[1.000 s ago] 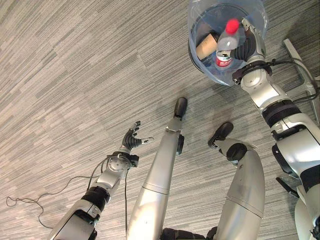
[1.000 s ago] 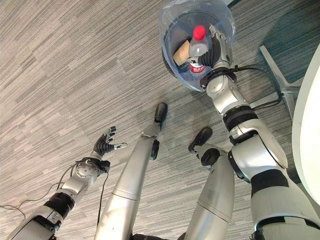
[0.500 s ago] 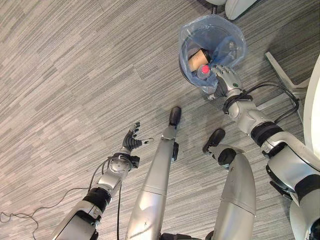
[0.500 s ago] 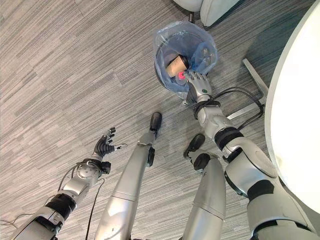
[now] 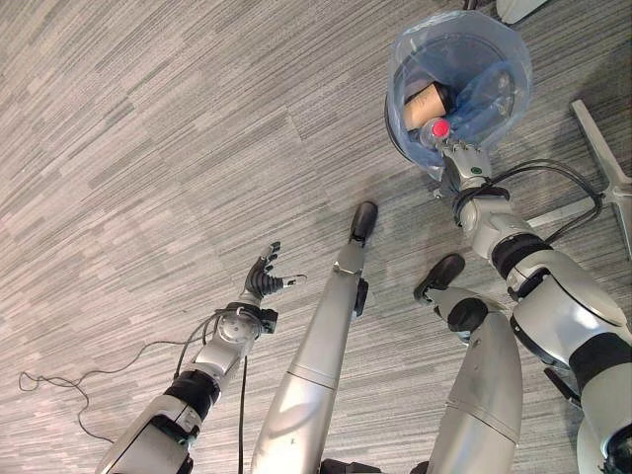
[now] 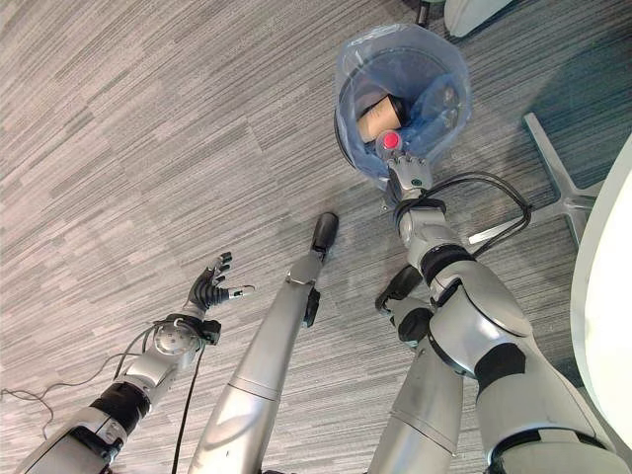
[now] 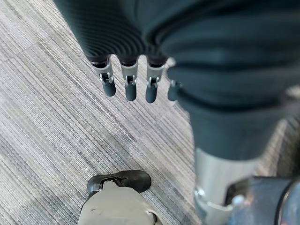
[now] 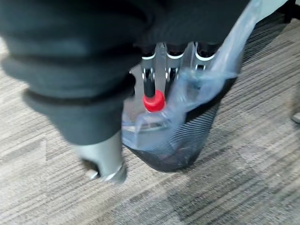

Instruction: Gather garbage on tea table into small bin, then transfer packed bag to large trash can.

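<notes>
**Bottle at the bin's rim**

The gathering step is in hand. The bottle, red-capped, is seen at the near rim of the bag-lined bin, beside a paper cup. The right hand is at the rim; whether the bottle is gripped cannot be told. The left hand is held slack-fingered and empty. Next, closing the right hand seems called for. Grey striped carpet is underfoot; a table's edge shows nearby.
</notes>
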Motion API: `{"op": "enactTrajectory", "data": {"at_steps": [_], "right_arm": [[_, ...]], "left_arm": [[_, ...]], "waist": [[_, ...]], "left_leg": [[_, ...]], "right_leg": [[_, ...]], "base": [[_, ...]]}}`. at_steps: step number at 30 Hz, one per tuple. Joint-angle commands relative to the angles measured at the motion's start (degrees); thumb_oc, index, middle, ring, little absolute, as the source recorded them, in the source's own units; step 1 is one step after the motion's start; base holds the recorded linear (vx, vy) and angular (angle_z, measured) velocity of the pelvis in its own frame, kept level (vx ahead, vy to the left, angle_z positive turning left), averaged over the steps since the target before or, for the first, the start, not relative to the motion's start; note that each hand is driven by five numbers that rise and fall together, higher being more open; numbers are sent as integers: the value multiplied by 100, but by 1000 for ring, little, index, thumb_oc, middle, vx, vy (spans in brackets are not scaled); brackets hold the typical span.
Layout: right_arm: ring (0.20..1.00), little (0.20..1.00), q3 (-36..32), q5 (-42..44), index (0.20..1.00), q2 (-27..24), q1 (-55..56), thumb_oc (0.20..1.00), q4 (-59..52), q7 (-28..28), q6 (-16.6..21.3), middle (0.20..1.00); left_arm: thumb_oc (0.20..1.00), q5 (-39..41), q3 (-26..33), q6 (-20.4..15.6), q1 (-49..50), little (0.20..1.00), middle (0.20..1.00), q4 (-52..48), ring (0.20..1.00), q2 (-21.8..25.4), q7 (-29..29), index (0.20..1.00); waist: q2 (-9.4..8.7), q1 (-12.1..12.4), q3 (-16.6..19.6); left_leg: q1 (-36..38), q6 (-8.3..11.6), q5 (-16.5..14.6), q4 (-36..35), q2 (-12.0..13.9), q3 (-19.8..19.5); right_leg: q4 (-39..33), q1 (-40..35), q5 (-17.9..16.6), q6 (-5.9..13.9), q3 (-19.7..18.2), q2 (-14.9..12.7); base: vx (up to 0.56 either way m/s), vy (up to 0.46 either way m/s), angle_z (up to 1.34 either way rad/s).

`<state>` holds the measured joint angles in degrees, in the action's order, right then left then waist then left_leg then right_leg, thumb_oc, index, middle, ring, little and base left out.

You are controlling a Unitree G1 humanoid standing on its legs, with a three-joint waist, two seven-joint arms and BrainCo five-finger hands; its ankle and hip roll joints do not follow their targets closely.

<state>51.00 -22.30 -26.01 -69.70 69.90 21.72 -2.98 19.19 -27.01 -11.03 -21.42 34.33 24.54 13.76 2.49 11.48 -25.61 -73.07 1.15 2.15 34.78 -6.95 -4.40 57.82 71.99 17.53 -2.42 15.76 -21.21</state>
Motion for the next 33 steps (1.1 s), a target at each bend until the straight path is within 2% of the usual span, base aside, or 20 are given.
{"op": "enactTrajectory", "data": {"at_steps": [1, 8, 14, 17, 18, 19, 20, 22, 26, 32, 33], "right_arm": [[200, 200, 48, 249, 200, -251, -183, 200, -213, 84, 39, 200], [200, 200, -405, 568, 200, -442, 98, 200, -1086, 249, 126, 200], [200, 200, -776, 814, 200, -482, 324, 200, -1538, 309, 187, 200], [200, 200, -1305, 1343, 200, -299, 719, 200, -1916, 292, 308, 200], [200, 200, -1871, 2160, 200, 9, 1068, 200, -2142, 217, 508, 200], [200, 200, -1878, 2163, 200, 8, 1077, 200, -2149, 215, 506, 200], [200, 200, -2098, 2514, 200, 154, 1222, 200, -2258, 170, 600, 200], [200, 200, -2575, 3588, 200, 593, 1683, 200, -2615, -90, 889, 200], [200, 200, -2677, 3954, 200, 787, 2021, 200, -3017, -310, 1008, 200], [200, 200, -2650, 4277, 200, 989, 2689, 200, -3898, -624, 1138, 200], [200, 200, -2653, 4341, 200, 1029, 2920, 200, -4241, -712, 1167, 200]], "left_arm": [[1000, 138, 27, -135, -4, 1000, 1000, -12, 1000, -60, 135, 1000], [1000, 75, 198, -80, 73, 1000, 1000, -26, 1000, -127, 137, 1000], [1000, 87, 356, -53, 148, 1000, 1000, -71, 1000, -70, 127, 1000], [1000, 62, 471, -4, 219, 1000, 1000, -49, 1000, -78, 100, 1000], [1000, 54, 546, 34, 262, 1000, 1000, -9, 1000, -109, 67, 1000], [1000, 55, 541, 35, 265, 1000, 1000, -11, 1000, -103, 67, 1000], [1000, 50, 558, 58, 266, 1000, 1000, 3, 1000, -117, 49, 1000], [1000, 43, 636, 126, 268, 1000, 1000, 127, 1000, -152, -27, 1000], [1000, 42, 720, 156, 354, 1000, 1000, 76, 1000, -124, -64, 1000], [1000, 33, 866, 216, 720, 1000, 1000, 30, 1000, -116, -167, 1000], [1000, 32, 950, 235, 903, 1000, 1000, -13, 1000, -108, -208, 1000]], "waist": [[255, -53, -67], [150, -205, -78], [136, -257, -78], [128, -295, -61], [132, -307, -33], [130, -302, -37], [130, -310, -44], [99, -322, -11], [61, -352, 7], [-82, -422, 190], [-128, -432, 280]], "left_leg": [[270, -266, -877, 294, -102, 332], [633, -258, -835, 51, 22, 334], [862, -236, -776, -129, 63, 339], [1067, -220, -719, -306, 95, 314], [1301, -213, -665, -487, 103, 302], [1316, -212, -662, -496, 104, 300], [1413, -202, -627, -579, 122, 298], [1939, -155, -510, -987, 169, 242], [2451, -108, -421, -1331, 201, 199], [3519, -24, -323, -1946, 309, 160], [3892, 3, -304, -2140, 352, 163]], "right_leg": [[-695, -275, -16, 367, -645, 420], [-926, -566, -165, 410, -616, 555], [-1066, -787, -211, 434, -586, 621], [-1208, -984, -259, 452, -560, 678], [-1357, -1207, -319, 470, -519, 724], [-1366, -1223, -322, 470, -516, 725], [-1437, -1315, -355, 486, -491, 747], [-1811, -1805, -446, 522, -383, 830], [-2184, -2307, -551, 544, -293, 890], [-2977, -3418, -769, 597, -132, 999], [-3266, -3821, -835, 614, -85, 1029]], "base": [[0, 0, 0], [-43, -3, -8], [-54, -29, -5], [-83, -48, -3], [-84, -51, -5], [-80, -41, -8], [-64, -41, -11], [-79, -70, -7], [-29, -49, 1], [31, -36, -8], [105, -39, -5]]}}
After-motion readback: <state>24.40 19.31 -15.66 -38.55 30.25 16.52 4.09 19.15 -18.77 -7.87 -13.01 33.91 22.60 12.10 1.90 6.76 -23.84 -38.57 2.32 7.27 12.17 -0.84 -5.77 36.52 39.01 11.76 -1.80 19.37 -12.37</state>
